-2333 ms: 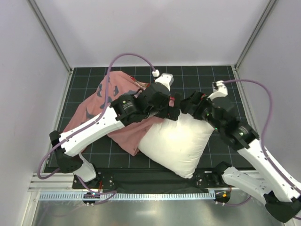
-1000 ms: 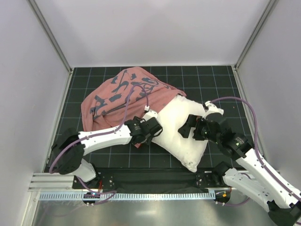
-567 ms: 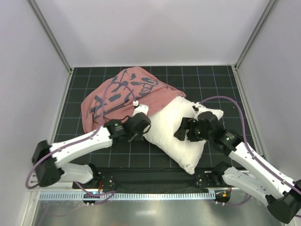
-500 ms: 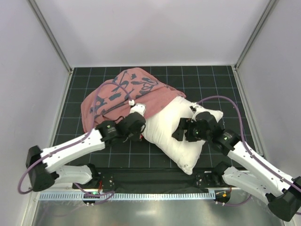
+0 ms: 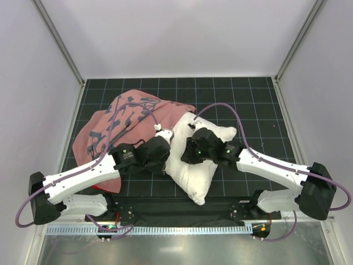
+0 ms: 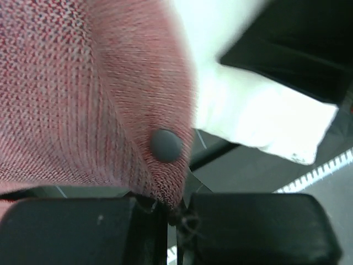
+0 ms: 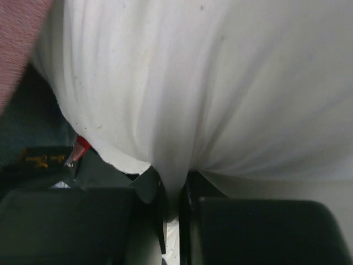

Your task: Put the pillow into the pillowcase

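The left gripper (image 6: pixel 174 212) is clamped on the pillowcase (image 5: pixel 96 135) hem. The right gripper (image 7: pixel 174 201) pinches a fold of the pillow (image 5: pixel 193 179), which lies on the counter (image 5: pixel 242 94) against the case, apparently barely inside. Hold the mouth wide and feed the pillow corner-first.

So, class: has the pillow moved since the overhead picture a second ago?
Yes. The pillow has slid left and bunched up: more black grid mat shows between it and the mat's right edge.
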Controlling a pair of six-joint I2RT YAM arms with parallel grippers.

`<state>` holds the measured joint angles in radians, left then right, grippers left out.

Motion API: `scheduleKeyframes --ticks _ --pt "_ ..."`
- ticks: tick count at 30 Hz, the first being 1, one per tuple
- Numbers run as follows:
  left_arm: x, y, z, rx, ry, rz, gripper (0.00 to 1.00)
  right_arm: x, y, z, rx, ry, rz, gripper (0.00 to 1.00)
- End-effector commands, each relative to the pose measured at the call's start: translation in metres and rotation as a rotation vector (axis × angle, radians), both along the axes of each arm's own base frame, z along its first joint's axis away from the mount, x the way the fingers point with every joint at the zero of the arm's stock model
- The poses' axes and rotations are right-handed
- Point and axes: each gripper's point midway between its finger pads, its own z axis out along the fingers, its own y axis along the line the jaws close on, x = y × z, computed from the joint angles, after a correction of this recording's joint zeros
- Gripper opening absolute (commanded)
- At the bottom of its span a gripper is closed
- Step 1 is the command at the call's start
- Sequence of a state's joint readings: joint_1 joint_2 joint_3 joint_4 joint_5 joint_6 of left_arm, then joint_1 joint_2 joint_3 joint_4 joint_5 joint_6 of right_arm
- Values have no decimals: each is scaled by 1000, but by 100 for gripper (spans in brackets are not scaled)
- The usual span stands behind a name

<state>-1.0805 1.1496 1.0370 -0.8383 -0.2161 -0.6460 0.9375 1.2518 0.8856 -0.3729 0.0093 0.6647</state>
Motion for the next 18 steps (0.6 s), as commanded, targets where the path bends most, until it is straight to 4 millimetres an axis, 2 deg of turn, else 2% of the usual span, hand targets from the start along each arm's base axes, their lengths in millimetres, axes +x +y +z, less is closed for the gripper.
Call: scheduleKeyframes --ticks 1,2,3,5,6,7,8,9,12,14,18 --pt "-36 -67 80 -301 18 -203 0 31 49 93 345 -186 -65 4" --pt "-44 -72 77 -283 31 -233 0 32 48 103 387 -200 -83 4" --pt "-64 -79 78 -275 43 -306 0 37 50 126 476 -251 -104 4" --pt "-89 -90 72 -255 74 -395 0 31 43 141 572 -270 -121 4" --pt "-103 -98 60 -222 107 -450 0 31 43 153 630 -296 -118 4" --pt "-123 -105 61 -216 112 -519 0 27 41 155 650 -291 -118 4" --pt "-130 -112 51 -183 118 -545 0 26 40 157 659 -291 -116 4" --pt "-145 -115 48 -169 123 -591 0 25 39 158 662 -291 -117 4" --pt "-151 -124 56 -177 110 -610 0 21 35 160 667 -290 -116 4" --pt "-138 -124 70 -200 44 -562 0 17 29 162 672 -294 -117 4" --pt "-114 -105 130 -321 -95 -465 0 11 17 169 657 -299 -123 4"
